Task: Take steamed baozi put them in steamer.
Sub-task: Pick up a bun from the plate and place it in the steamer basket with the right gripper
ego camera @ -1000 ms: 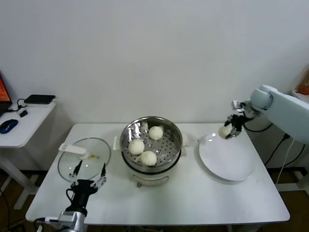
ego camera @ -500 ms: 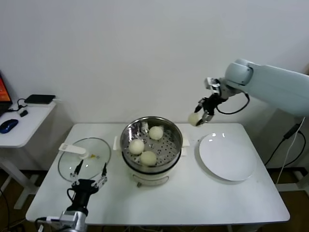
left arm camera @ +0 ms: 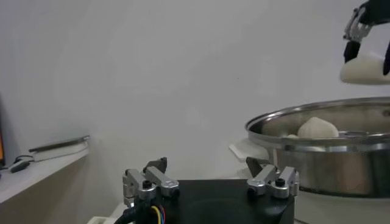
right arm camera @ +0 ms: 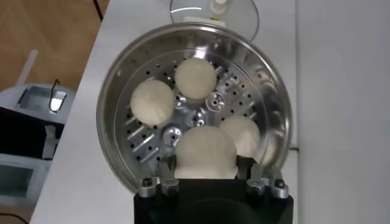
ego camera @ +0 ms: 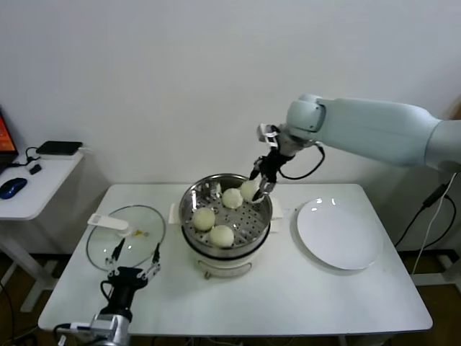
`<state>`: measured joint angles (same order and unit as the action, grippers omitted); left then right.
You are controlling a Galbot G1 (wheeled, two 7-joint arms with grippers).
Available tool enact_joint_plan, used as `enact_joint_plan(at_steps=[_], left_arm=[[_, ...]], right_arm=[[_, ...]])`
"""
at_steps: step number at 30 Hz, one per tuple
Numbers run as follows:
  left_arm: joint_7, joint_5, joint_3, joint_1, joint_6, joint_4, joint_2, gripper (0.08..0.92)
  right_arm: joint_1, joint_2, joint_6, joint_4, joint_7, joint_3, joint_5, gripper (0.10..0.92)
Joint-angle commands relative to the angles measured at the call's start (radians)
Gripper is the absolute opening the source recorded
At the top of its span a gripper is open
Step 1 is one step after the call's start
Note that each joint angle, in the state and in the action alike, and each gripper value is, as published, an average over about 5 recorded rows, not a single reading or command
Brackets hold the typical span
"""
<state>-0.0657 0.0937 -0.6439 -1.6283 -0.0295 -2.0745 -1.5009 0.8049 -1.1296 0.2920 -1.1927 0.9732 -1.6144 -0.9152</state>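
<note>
Right claw (ego camera: 261, 184) hangs over the steamer (ego camera: 225, 189) at about 2 o'clock of its rim, fingers snug on the fourth baozi (right arm camera: 205, 154), looks like it's just clear of the tray. Three baozi (ego camera: 221, 235) sit inside. Left claw (ego camera: 132, 261) sits spread wide at the tabletop's (ego camera: 288, 288) 7 o'clock by the glass lid (ego camera: 124, 234). Empty plate (ego camera: 338, 234) at 3 o'clock, white wall behind.
</note>
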Motion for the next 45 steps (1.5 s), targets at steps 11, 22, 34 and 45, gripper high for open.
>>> enact_joint_plan(at_steps=[11, 22, 34, 45], left_arm=[[0.0, -0.008, -0.015, -0.014, -0.011, 0.005, 0.003, 0.823], [0.0, -0.008, -0.013, -0.012, -0.011, 0.007, 0.003, 0.823], [0.0, -0.009, -0.015, -0.01, -0.012, 0.012, 0.004, 0.823], [0.0, -0.008, -0.014, -0.008, -0.011, 0.012, 0.004, 0.823]], right_arm=[[-0.087, -0.028, 0.021, 0.011, -0.059, -0.04, 0.009, 0.67], [-0.114, -0.025, 0.02, 0.026, -0.064, -0.039, 0.038, 0.67], [-0.135, -0.042, 0.018, 0.041, -0.073, -0.032, 0.044, 0.685], [-0.113, -0.041, 0.012, 0.049, -0.038, -0.016, 0.035, 0.821]])
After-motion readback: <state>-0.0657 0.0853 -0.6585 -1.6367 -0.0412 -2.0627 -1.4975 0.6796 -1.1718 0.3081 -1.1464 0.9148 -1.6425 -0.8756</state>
